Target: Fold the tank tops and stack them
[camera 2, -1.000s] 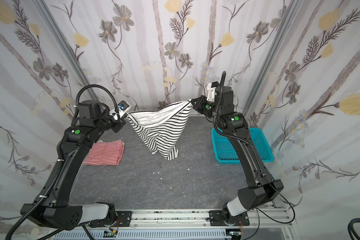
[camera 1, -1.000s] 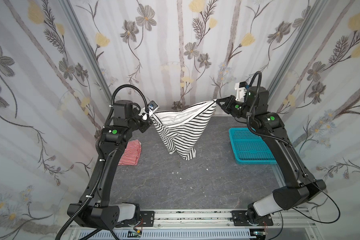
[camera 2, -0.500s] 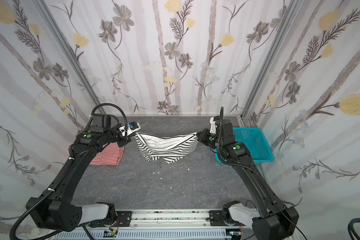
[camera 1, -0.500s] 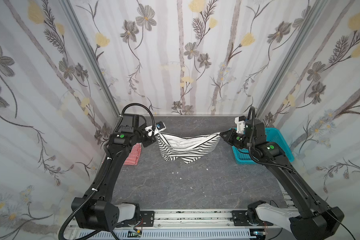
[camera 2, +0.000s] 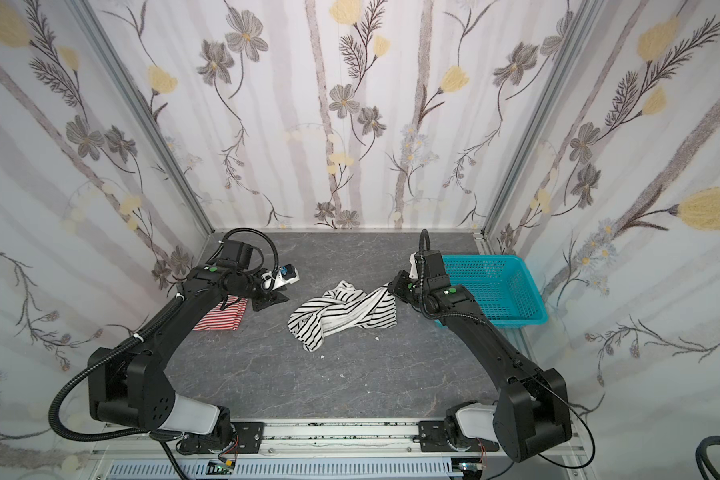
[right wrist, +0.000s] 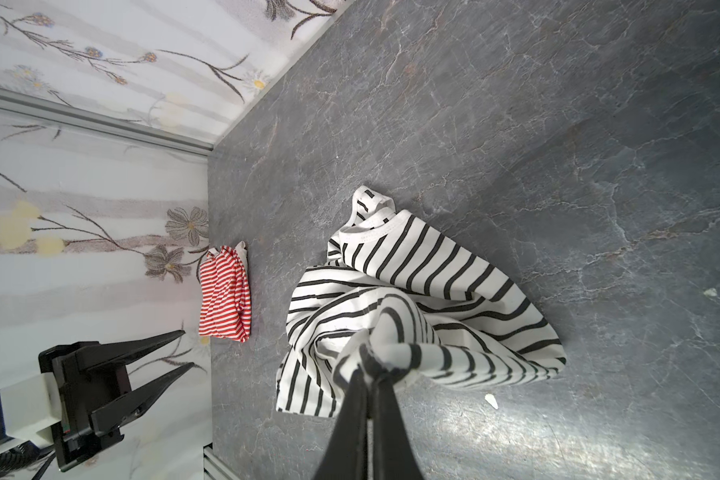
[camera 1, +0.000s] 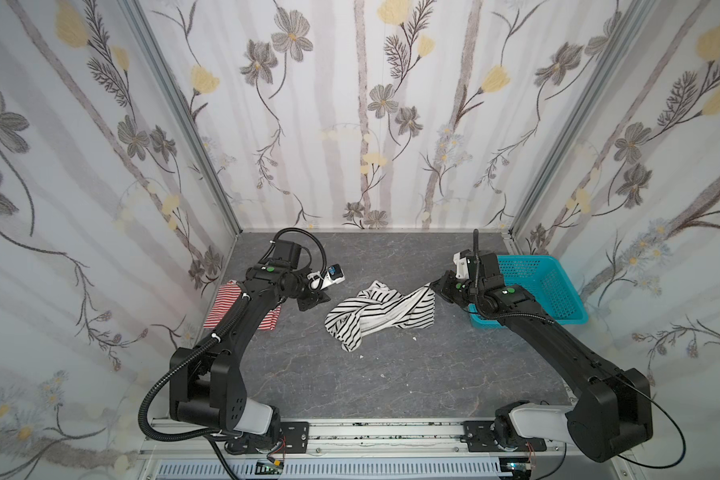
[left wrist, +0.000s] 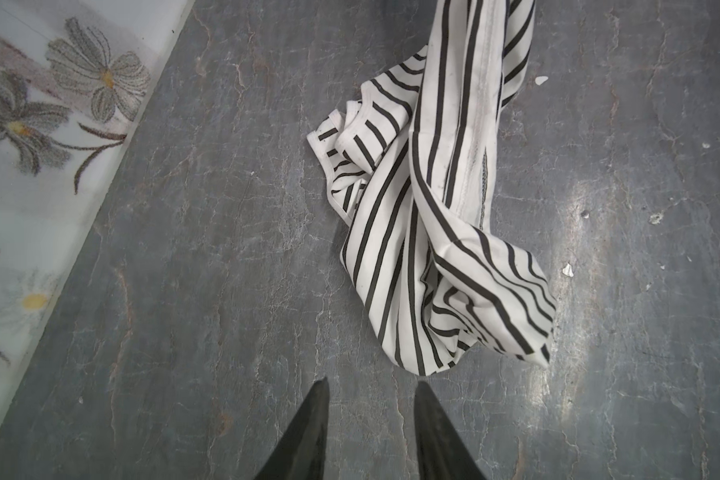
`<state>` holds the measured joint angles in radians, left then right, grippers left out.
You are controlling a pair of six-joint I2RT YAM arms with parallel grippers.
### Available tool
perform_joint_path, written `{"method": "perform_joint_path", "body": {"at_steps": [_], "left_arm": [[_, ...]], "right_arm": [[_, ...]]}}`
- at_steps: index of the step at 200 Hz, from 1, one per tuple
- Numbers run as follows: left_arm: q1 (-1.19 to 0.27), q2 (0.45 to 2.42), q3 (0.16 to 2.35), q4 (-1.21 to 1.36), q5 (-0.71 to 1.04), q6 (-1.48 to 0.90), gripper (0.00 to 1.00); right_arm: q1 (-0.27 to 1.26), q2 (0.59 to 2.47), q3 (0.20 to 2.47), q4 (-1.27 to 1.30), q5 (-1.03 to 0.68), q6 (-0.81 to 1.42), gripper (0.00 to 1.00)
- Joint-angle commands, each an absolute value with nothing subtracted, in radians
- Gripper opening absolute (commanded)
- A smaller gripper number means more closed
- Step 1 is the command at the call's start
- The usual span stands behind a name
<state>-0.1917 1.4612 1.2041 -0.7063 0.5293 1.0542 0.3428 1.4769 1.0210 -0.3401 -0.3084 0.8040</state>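
black-and-white tank top (camera 1: 381, 316) lies crumpled | right gripper (right wrist: 368, 365) clamped on its edge | left gripper (left wrist: 371, 386) narrowly parted, holding nothing

Bright, even, diffuse light in both top views. Floral walls (camera 1: 371, 124) lit flat and pale, slightly washed out. The dark bench (camera 1: 308, 374) holds detail, with only faint, soft-edged shadows under the arms (camera 1: 242, 320).

Wide-angle bend: corner posts (camera 1: 187, 124) splay outward toward the frame edges.

Left wrist view: sharp on the black-and-white striped top (left wrist: 433, 249). Pale glare streaks lie on the bench on the side of it toward the front edge.

Right wrist view: broad sheen on the bench close to the lens. The cloth casts a soft shadow, and the wall is mildly soft.
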Motion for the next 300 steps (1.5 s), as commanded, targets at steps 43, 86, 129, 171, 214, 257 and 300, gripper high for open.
{"method": "perform_joint_path", "body": {"at_steps": [43, 86, 129, 171, 214, 257, 300], "left_arm": [[-0.270, 1.270, 0.929, -0.704, 0.718, 0.811, 0.55], [-0.399, 1.217, 0.791, -0.705, 0.622, 0.796, 0.58], [-0.439, 1.406, 0.820, -0.698, 0.609, 0.799, 0.66], [-0.427, 1.620, 0.921, -0.677, 0.581, 0.796, 0.59], [-0.313, 1.745, 1.090, -0.648, 0.576, 0.779, 0.58], [-0.260, 1.905, 1.321, -0.641, 0.525, 0.733, 0.59], [-0.229, 1.965, 1.428, -0.639, 0.534, 0.705, 0.56]], "right_arm": [[0.342, 1.568, 1.084, -0.304, -0.265, 0.810, 0.00], [0.343, 1.589, 1.097, -0.305, -0.270, 0.801, 0.00], [0.351, 1.587, 1.097, -0.293, -0.274, 0.814, 0.00], [0.355, 1.556, 1.089, -0.302, -0.266, 0.816, 0.00], [0.367, 1.522, 1.070, -0.319, -0.251, 0.819, 0.00], [0.438, 1.520, 1.048, -0.307, -0.229, 0.850, 0.00], [0.486, 1.523, 1.028, -0.284, -0.211, 0.882, 0.00]]}}
